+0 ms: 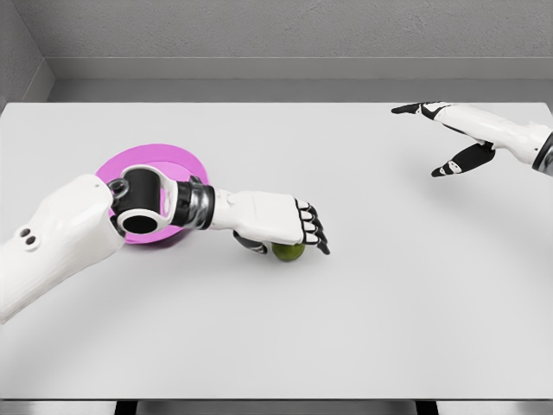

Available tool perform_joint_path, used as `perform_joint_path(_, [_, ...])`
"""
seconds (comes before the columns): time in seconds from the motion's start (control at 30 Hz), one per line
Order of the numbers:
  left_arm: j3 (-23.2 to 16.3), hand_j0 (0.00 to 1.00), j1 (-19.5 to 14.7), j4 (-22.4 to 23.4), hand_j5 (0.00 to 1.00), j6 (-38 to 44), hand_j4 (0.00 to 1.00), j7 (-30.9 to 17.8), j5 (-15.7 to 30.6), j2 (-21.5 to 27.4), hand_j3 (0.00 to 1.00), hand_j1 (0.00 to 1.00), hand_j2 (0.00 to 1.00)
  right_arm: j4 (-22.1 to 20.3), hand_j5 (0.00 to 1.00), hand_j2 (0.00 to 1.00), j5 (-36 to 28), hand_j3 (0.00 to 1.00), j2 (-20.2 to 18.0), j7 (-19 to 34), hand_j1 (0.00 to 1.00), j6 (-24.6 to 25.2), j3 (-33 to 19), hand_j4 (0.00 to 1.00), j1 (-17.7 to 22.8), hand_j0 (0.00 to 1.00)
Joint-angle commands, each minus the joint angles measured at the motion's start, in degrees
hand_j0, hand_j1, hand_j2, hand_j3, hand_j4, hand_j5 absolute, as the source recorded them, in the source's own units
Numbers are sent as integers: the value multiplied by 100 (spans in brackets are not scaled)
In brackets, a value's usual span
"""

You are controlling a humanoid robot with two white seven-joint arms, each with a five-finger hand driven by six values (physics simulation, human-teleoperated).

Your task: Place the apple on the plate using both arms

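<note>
The apple (288, 252) lay on the table (346, 328) under the left hand (275, 221), thumb behind it and fingertips (315, 233) curled just past its top; whether they gripped yet was unclear. Small, rigid, smooth and round, it would roll unless pinched across its widest part. The right hand (458, 138) hung far off with fingers spread, and the plate (177, 164) sat behind the left wrist.

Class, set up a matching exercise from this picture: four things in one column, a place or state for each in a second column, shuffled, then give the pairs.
Things:
1. apple
2. plate
3. left hand
4. right hand

Places or states:
A. pink, partly hidden behind the left arm
B. open, hanging over the table's far right
C. green, on the table under a hand
D. over the apple, near the table's middle

Pairs: 1-C, 2-A, 3-D, 4-B
</note>
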Motion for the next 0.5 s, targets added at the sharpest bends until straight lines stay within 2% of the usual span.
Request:
perform_joint_path(0.0, [-4,89,0,0,89,13,89,-58,13,-31,89,89,89,-10,100,100,-44,100,-3,-3,100,16,-3,100,-9,100])
perform_joint_path(0.1, [-4,88,0,0,88,13,88,-102,5,-31,88,88,88,-10,100,100,-44,100,-3,-3,100,16,-3,100,9,100])
perform_joint_path(0.2, [-4,82,0,0,82,13,82,-111,-39,-31,82,82,82,-10,100,100,-44,100,-3,-3,100,16,-3,100,9,100])
perform_joint_path(0.33, [-4,71,0,0,71,13,71,-155,-75,-31,71,71,71,-10,100,100,-44,100,-11,-3,100,16,-3,100,18,100])
perform_joint_path(0.47, [-4,55,0,-9,55,13,55,-190,-75,-23,55,55,55,-10,100,100,-44,100,-12,-3,100,16,-3,100,18,100])
